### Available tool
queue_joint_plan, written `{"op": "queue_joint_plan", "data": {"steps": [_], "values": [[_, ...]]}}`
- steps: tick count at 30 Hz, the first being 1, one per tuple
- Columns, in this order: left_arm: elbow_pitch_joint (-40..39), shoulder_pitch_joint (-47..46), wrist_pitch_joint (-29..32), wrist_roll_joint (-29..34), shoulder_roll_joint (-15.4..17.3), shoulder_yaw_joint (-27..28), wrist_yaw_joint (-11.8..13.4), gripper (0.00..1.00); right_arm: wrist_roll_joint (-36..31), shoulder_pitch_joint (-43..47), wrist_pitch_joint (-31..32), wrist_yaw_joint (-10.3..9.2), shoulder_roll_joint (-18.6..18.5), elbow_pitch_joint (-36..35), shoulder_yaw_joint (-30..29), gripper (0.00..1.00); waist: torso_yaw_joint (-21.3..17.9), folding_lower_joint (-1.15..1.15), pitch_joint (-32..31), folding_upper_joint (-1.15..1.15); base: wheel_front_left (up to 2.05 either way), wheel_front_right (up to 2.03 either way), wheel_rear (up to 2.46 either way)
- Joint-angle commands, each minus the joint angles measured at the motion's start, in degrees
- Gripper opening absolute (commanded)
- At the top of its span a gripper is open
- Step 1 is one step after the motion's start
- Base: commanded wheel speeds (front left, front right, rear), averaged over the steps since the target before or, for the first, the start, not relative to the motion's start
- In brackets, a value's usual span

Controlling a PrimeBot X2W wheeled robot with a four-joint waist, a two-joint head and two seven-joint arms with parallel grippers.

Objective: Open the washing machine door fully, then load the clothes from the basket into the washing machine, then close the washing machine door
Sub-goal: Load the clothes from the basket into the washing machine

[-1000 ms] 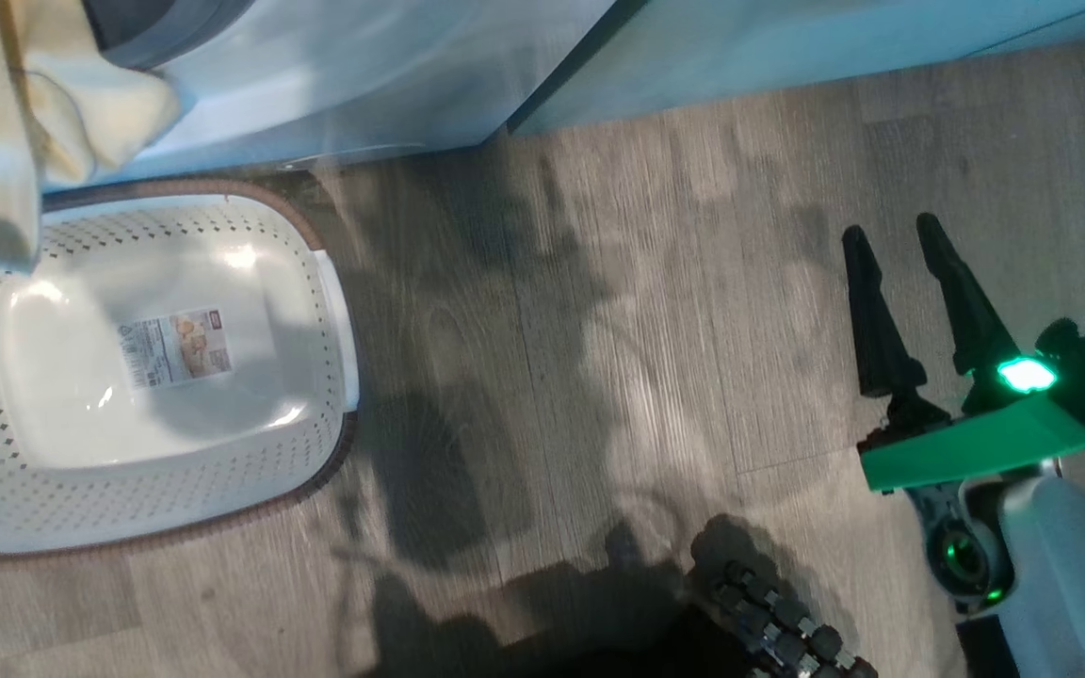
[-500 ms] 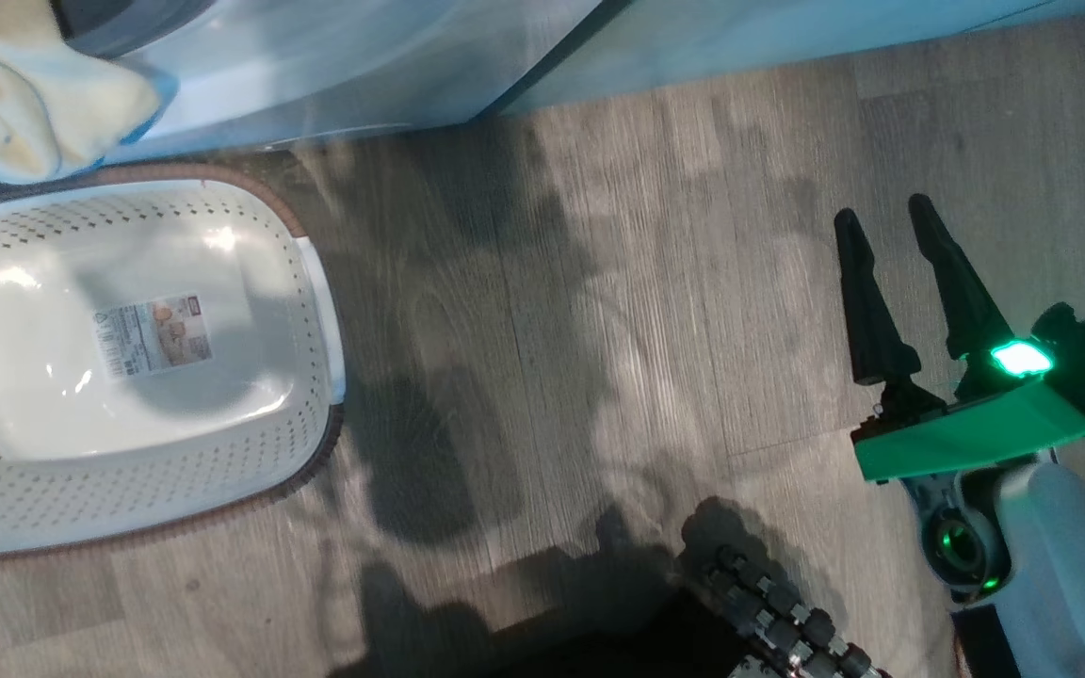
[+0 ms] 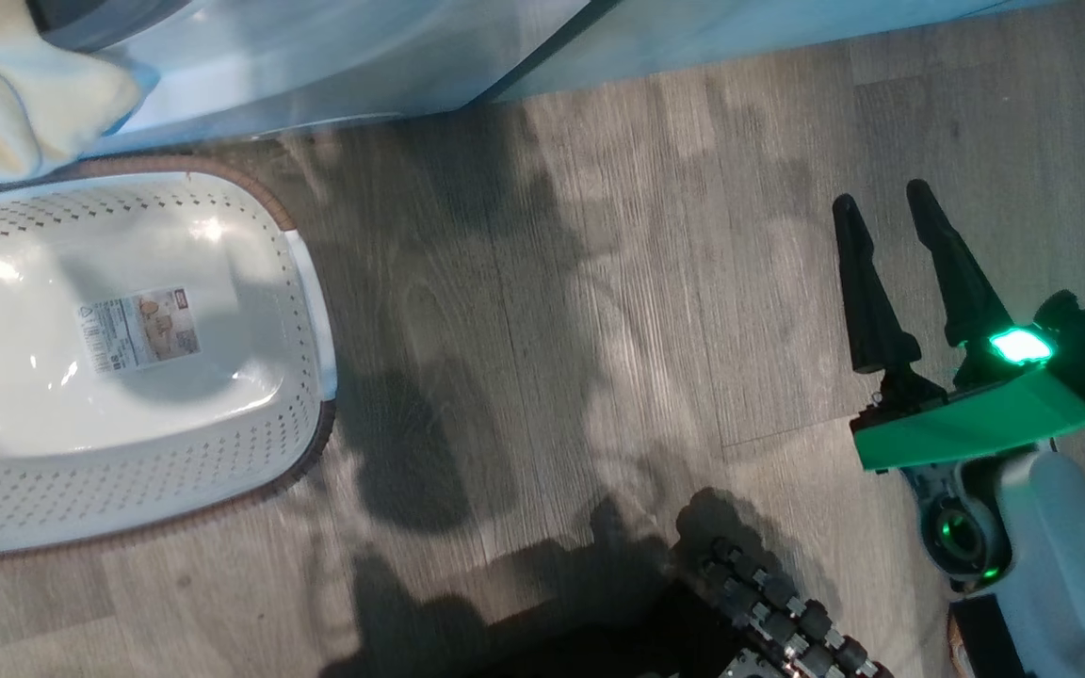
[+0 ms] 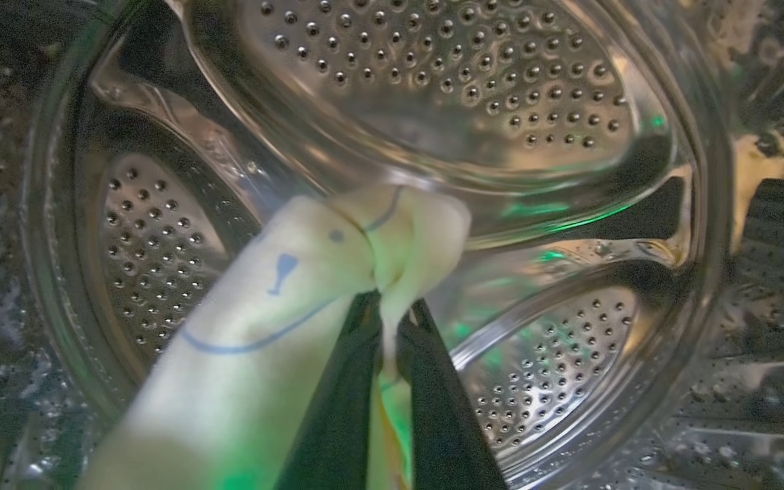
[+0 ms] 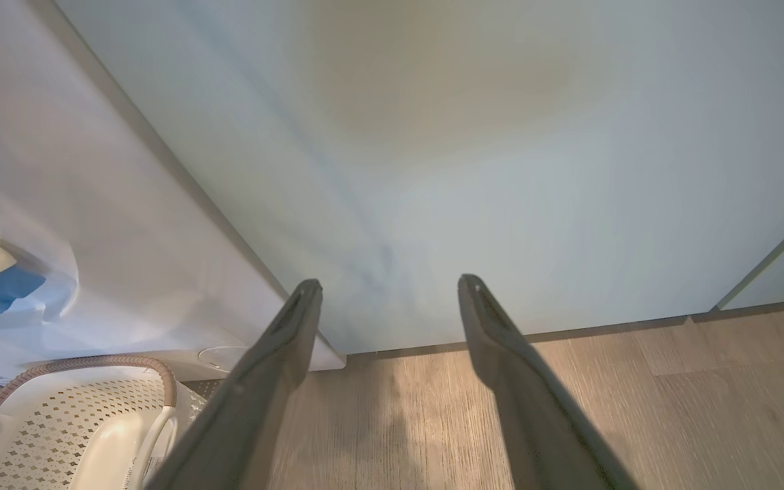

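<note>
My left gripper (image 4: 392,306) is shut on a pale yellow garment (image 4: 310,286) of the clothes, with blue line trim, and holds it inside the perforated steel drum (image 4: 433,88) of the washing machine (image 3: 316,56). In the head view the same garment (image 3: 6,104) hangs at the machine's grey-ringed opening at top left. Below it on the floor stands the white perforated basket (image 3: 298,273), with just a label on its bottom. My right gripper (image 3: 882,202) hovers open over the floor at the right, nothing between its fingers. The washing machine door is out of view.
A pale green cabinet (image 3: 787,38) runs along the back right, with its front panel (image 5: 467,136) facing my right gripper. Wooden floor (image 3: 580,330) lies between the basket and the right arm. The robot's dark wheeled base (image 3: 769,621) is at the bottom edge.
The head camera has shifted, so basket and machine sit further left and higher. The garment has risen off the basket's rim toward the machine opening. The right gripper stays open.
</note>
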Motion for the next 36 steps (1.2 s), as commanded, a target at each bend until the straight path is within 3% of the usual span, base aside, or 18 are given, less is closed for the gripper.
{"op": "queue_joint_plan", "data": {"steps": [1,10,11,14,16,17,28,36], "values": [[-3.27,0.44,-0.26,0.9,1.54,1.21,-0.57,0.0,0.27,0.72,-0.38,0.01,-0.15,-1.41,0.5,1.0,0.12,0.0,0.07,0.0,0.0,0.0,0.0],[1.74,3.76,-0.27,2.06,1.0,1.34,-0.87,0.0,0.07,0.92,-0.38,0.01,-0.15,-1.09,0.14,1.0,0.62,0.0,-0.52,0.0,0.0,0.0,0.0],[2.88,3.9,-0.27,2.07,0.98,1.11,-0.88,0.06,0.02,0.95,-0.38,0.01,-0.15,-1.06,0.12,1.0,0.67,0.0,-0.65,0.0,0.0,0.0,0.0],[5.16,4.15,-0.27,1.86,0.99,-0.59,-0.89,0.48,-0.06,0.97,-0.38,0.01,-0.15,-1.02,-0.05,1.0,0.84,0.0,-0.98,0.0,0.0,0.0,0.0],[6.93,4.42,-0.27,1.63,1.16,-1.86,-0.9,0.92,-0.1,1.02,-0.38,0.01,-0.15,-1.0,-0.17,1.0,0.97,0.0,-1.26,0.0,0.0,0.0,0.0],[7.63,4.54,-0.27,1.41,1.18,-2.49,-0.9,1.0,-0.11,1.05,-0.38,0.01,-0.15,-0.99,-0.21,1.0,1.05,0.0,-1.39,0.0,0.0,0.0,0.0],[17.85,6.5,0.1,-1.59,0.63,-8.13,-0.91,1.0,-0.72,1.99,-0.38,0.01,-0.15,-0.56,-0.65,1.0,1.72,0.0,-4.73,0.0,0.0,0.0,0.0],[19.32,13.01,-0.11,-4.79,-0.24,-10.63,-0.91,1.0,-1.41,3.94,-0.38,0.01,-0.15,-0.16,-1.24,1.0,2.43,0.0,-9.85,0.0,0.0,0.0,0.0]]}}
